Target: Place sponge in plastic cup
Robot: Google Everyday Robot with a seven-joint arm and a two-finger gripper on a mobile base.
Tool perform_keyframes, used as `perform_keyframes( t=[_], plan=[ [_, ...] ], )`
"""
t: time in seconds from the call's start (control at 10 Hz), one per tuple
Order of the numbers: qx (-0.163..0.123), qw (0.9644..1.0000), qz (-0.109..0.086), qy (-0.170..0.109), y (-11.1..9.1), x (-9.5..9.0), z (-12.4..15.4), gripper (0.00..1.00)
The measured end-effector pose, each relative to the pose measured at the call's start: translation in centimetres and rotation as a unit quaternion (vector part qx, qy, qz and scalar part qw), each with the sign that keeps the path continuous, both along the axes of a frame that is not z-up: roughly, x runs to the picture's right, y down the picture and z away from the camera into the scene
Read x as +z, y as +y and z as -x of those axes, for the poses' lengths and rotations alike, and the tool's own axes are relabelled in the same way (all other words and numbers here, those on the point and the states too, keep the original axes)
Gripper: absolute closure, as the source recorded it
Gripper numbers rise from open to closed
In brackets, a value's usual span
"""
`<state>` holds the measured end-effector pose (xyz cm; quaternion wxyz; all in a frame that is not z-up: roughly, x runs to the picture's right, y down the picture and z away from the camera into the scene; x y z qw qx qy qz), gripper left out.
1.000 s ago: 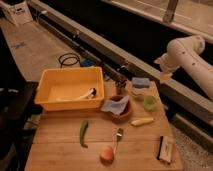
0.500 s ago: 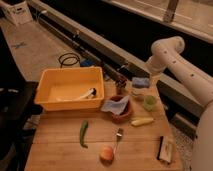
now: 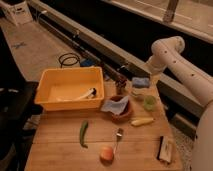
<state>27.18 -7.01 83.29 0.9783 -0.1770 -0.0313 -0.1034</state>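
My tool [image 3: 150,75] is at the sponge [image 3: 141,82]; its state I cannot tell. I should grip squarely; the cup [image 3: 149,103] stands just beside.

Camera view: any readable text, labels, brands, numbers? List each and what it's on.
None legible.
White box, floor, top left: dark marks, too blurred to read.
Packet, front right of table: print unreadable.
Gripper, at the blue sponge, back right: no marking visible.
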Motion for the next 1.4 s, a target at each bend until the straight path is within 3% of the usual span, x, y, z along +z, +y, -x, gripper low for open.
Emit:
perform_keyframes(
  t=[0.7, 1.2, 1.3, 1.4],
  plan=[
    [0.007, 0.9984, 0.043, -0.036, 3.4, 4.2, 2.1, 0.26],
    [0.028, 0.9975, 0.052, -0.039, 3.4, 7.4, 1.1, 0.26],
    [0.032, 0.9974, 0.055, -0.035, 3.4, 8.0, 0.8, 0.3],
    [0.035, 0.9973, 0.057, -0.029, 3.5, 8.4, 0.4, 0.42]
  ],
)
